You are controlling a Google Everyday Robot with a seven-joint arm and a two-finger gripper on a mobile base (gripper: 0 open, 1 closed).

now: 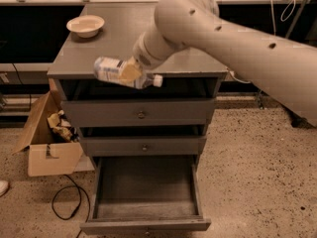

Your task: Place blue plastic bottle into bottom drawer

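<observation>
The blue plastic bottle (115,70) lies sideways in my gripper (131,72), white cap pointing right, held in the air in front of the cabinet's front edge at the level of the top. My gripper is shut on the bottle's middle. The bottom drawer (145,222) is pulled fully open below, a shallow grey box with nothing in it, roughly under the bottle and further down. My big white arm reaches in from the upper right. The red soda can is hidden behind the arm.
A grey cabinet (114,38) with two shut upper drawers (141,114) carries a cream bowl (85,25) at its back left. An open cardboard box (47,138) with scraps stands on the floor at left, a black cable (67,205) beside it.
</observation>
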